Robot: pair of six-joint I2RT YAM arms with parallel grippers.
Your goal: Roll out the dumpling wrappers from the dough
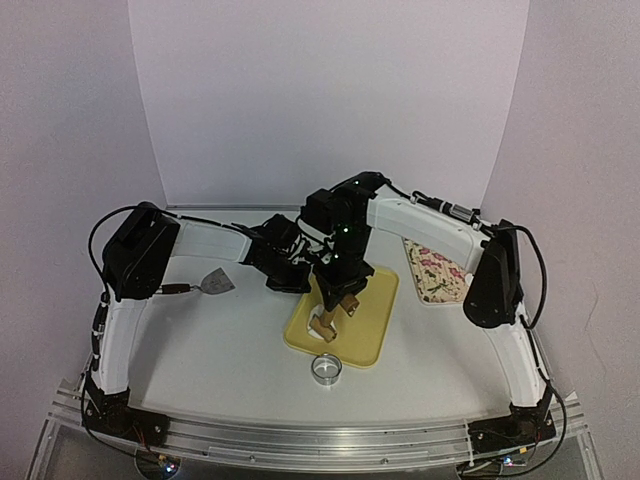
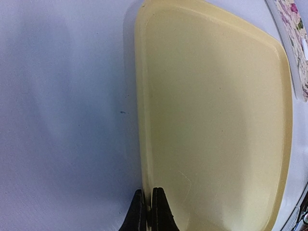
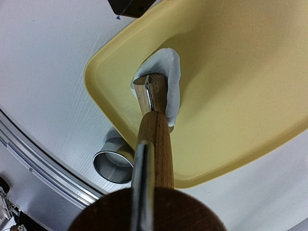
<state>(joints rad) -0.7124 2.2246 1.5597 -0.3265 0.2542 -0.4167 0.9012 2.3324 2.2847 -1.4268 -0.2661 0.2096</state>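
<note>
Top external view showed you the right gripper (image 1: 340,295) clamped on the wooden rolling pin (image 1: 325,322) over the yellow tray (image 1: 378,300), with the ring cutter (image 1: 325,368) just beside its near edge. Left wrist view had the left gripper (image 2: 147,214) pinched together on the tray's rim. Right wrist view put the dough (image 3: 169,79) under the pin's tip, near a tray corner. I judged it soft, sticky and easy to tear, so it wanted pressing through the pin, never pinching. The raised rim close by could block the roll.

No legible text, label, brand or number in any view. The yellow tray (image 2: 216,120), rolling pin (image 3: 161,139) and ring cutter (image 3: 117,144) show plain surfaces. The floral board (image 1: 437,272) carries pattern only.
</note>
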